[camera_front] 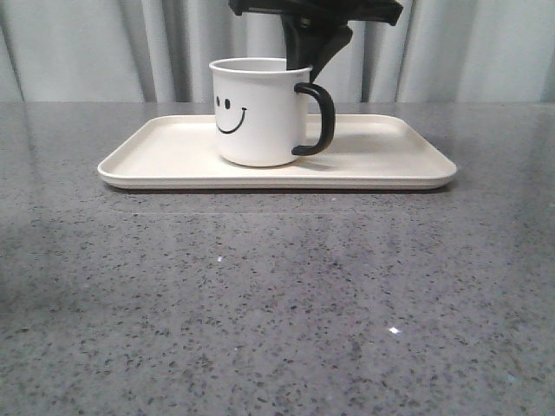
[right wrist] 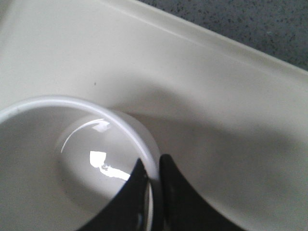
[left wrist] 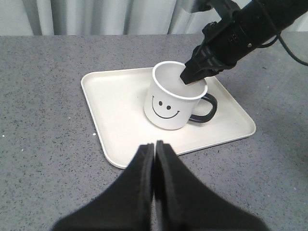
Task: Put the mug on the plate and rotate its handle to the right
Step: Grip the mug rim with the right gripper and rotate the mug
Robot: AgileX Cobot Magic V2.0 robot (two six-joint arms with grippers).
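Observation:
The white mug (camera_front: 258, 113) with a black smiley face stands upright on the cream plate (camera_front: 165, 147), near its middle. Its black handle (camera_front: 318, 120) points to the right. My right gripper (camera_front: 305, 62) comes down from above and is shut on the mug's rim at the back right, one finger inside the mug and one outside, as the right wrist view (right wrist: 154, 168) shows. The left wrist view shows the mug (left wrist: 171, 103), the handle (left wrist: 208, 109) and the plate (left wrist: 115, 115). My left gripper (left wrist: 155, 144) is shut and empty, in front of the plate.
The grey speckled table (camera_front: 277, 295) spreads around the plate. A pale curtain (camera_front: 87, 43) hangs behind the table. The right arm (left wrist: 240, 33) reaches over the plate's far side.

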